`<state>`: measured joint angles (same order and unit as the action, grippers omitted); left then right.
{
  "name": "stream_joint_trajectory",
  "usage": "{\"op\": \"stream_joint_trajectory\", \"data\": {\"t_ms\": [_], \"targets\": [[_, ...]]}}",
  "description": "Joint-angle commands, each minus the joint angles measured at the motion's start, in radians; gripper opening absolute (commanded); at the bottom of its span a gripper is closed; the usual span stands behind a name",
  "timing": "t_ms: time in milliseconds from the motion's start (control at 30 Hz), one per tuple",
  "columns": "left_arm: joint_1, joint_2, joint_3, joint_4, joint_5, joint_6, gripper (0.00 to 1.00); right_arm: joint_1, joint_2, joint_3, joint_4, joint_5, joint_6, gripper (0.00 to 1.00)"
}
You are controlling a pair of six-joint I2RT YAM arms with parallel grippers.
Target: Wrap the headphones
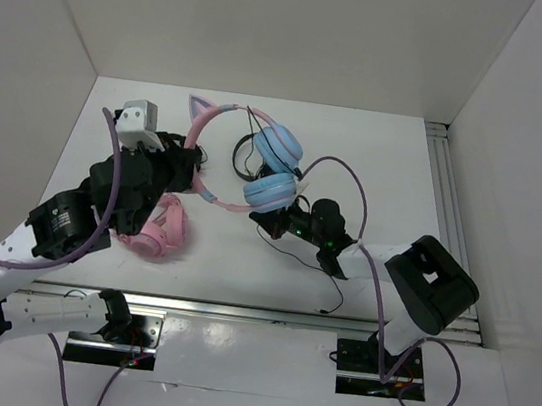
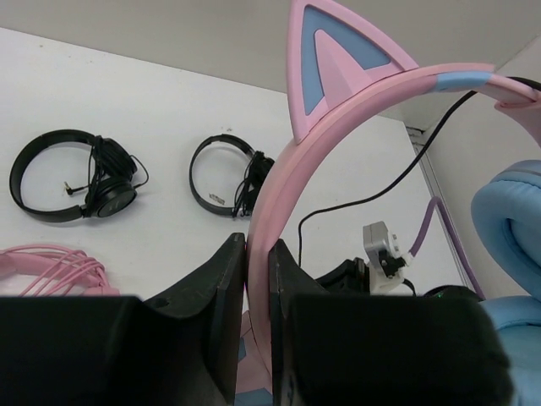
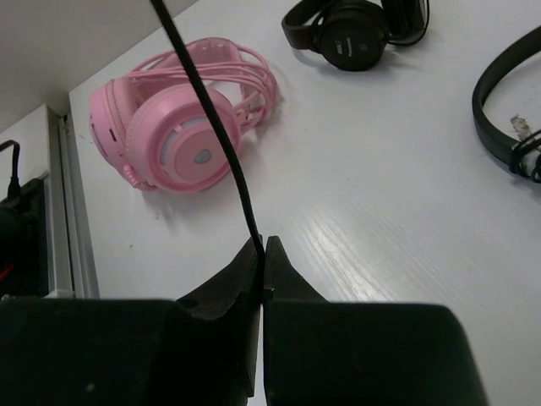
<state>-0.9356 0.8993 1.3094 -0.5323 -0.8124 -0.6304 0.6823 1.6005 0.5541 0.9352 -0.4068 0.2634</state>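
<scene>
- Left gripper (image 2: 258,254) pinches the pink cat-ear headband of the headphones (image 2: 338,68), its black fingers (image 2: 221,279) pressed against either side of the band.
- Right gripper (image 3: 260,251) is pressed together on the thin black cable (image 3: 221,144), which runs taut up from its tips.
- Seen from above, the headphones hang mid-table between both grippers, with the blue ear cups (image 1: 271,191) just beside the right one.
- All-pink headphones (image 1: 158,228) lie on the white table (image 1: 380,148) by the left arm.
- Two black headphones (image 2: 76,173) (image 2: 232,178) lie apart on the table.

No writing is legible; marks on the black headband (image 3: 516,127) are too small.
</scene>
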Motion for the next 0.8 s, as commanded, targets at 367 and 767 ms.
{"op": "stream_joint_trajectory", "data": {"t_ms": [367,767], "targets": [[0.052,0.194,0.090,0.066,-0.267,-0.167,0.00,0.267,-0.256,-0.037,-0.111,0.166,-0.107,0.00],[0.248,0.234,0.021,0.012,-0.253,-0.246,0.00,0.615,-0.533,-0.053,-0.337,0.428,-0.196,0.00]]}}
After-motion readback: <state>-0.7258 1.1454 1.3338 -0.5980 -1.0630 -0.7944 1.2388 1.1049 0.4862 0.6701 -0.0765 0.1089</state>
